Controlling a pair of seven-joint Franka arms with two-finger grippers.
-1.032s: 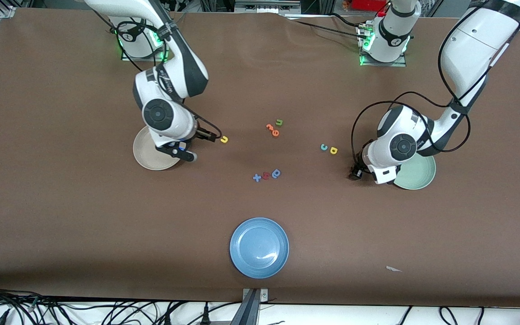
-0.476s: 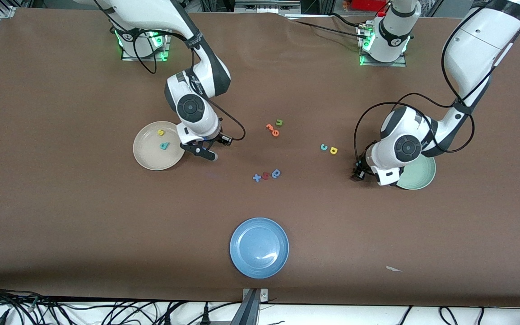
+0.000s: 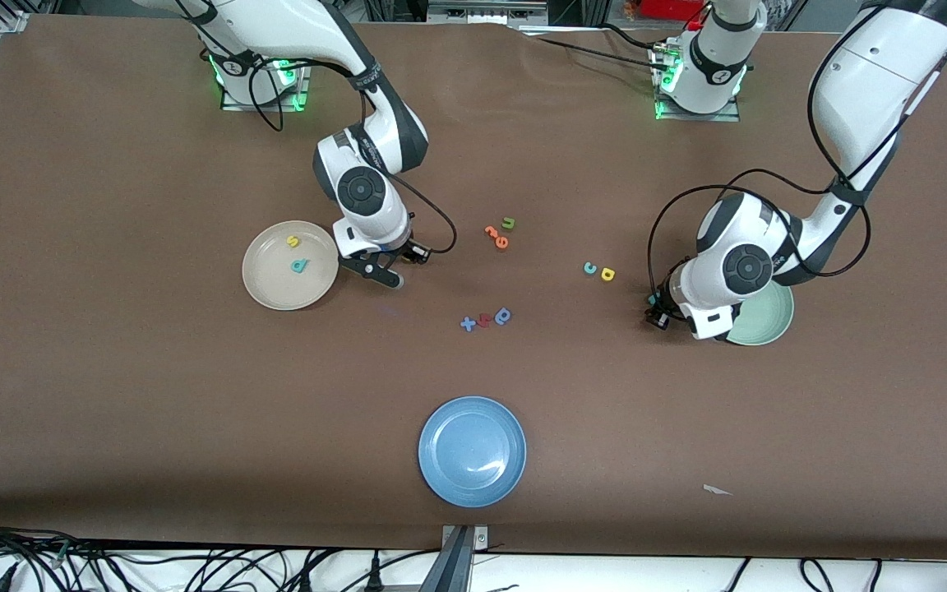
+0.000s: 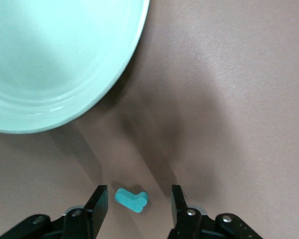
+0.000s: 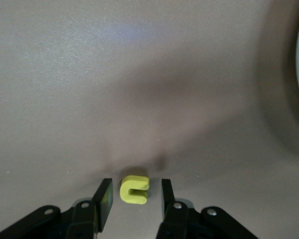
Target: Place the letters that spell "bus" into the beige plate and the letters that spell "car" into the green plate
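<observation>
Brown table [image 3: 112,370] carries three plates: the beige plate [image 3: 268,284] toward the right arm's end, the green plate [image 3: 773,322] toward the left arm's end, and a blue plate [image 3: 472,450] near the table edge closest to the front camera. We count two letters in the beige plate, a yellow "s" [image 3: 293,242] and a teal "b" [image 3: 301,265]. In the table's middle we count three loose groups: a green "u" [image 3: 509,222] with two orange letters [image 3: 496,237], a teal "c" [image 3: 589,267] beside a yellow "a" [image 3: 607,275], and a blue "x" [image 3: 468,324], a red letter [image 3: 484,320] and a blue rounded letter [image 3: 503,316]. The right arm bends down from its base, and the right gripper [image 3: 381,271] sits low just beside the beige plate; its fingers [image 5: 103,196] flank the yellow "u" [image 5: 134,189] with thin gaps, not clamped. The left arm arches over, and the left gripper [image 3: 659,317] is low beside the green plate, its jaws spread wider around the teal "r" [image 4: 131,200], which lies on the table untouched. From the front we see only part of the teal "r" and not the yellow "u"; the left wrist covers part of the green plate, and we cannot read the red letter.
</observation>
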